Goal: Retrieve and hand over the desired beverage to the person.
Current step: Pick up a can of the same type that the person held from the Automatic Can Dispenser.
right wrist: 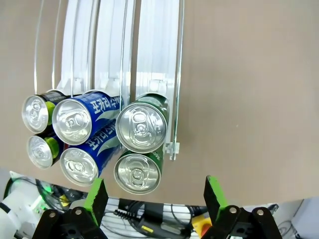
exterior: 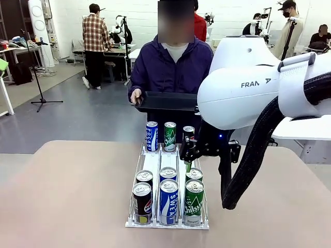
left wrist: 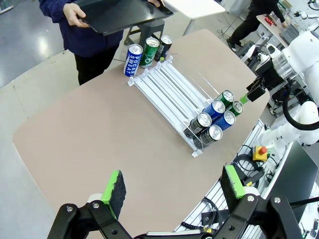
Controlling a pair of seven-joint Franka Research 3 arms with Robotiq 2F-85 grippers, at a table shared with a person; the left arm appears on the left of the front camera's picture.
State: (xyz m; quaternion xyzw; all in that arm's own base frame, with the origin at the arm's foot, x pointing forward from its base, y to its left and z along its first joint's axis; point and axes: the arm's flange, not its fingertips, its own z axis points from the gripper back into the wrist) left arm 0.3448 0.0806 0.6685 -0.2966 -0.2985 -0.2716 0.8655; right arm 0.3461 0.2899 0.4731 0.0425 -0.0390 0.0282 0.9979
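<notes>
Person (exterior: 170, 67) in a dark purple jacket is standing at the worktop's (exterior: 67, 196) far edge. One hand (exterior: 136, 96) is gripping the rim of a black tray (exterior: 168, 101), which is being held level. Cannot tell which drink is wanted.

The drinks are sitting in a clear three-lane rack (exterior: 151, 163), which is running down the middle of the worktop from the near edge toward the far edge.
- Far end, just below the tray: far blue can (exterior: 151, 136), far green can (exterior: 169, 136) and far dark can (exterior: 188, 133) are standing upright side by side. The dark one is partly hidden behind the right arm.
- Near end: two rows of three are packed together, with dark cans (exterior: 141, 202) in one outer lane, blue cans (exterior: 168, 201) in the middle lane and green cans (exterior: 193, 202) in the other outer lane.
- The lane stretches between the two groups are lying bare.

Right end effector (exterior: 187, 164) is hanging over the green lane with its fingers pointing down. It is released and gripping nothing. In its wrist view the green cans (right wrist: 142, 127) are lying below and just ahead of the spread pads (right wrist: 97, 194), with no contact visible.

Left end effector (left wrist: 173, 186) is hovering high over the worktop, well apart from the rack (left wrist: 169, 87). It is released and empty, with its pads standing wide apart.
</notes>
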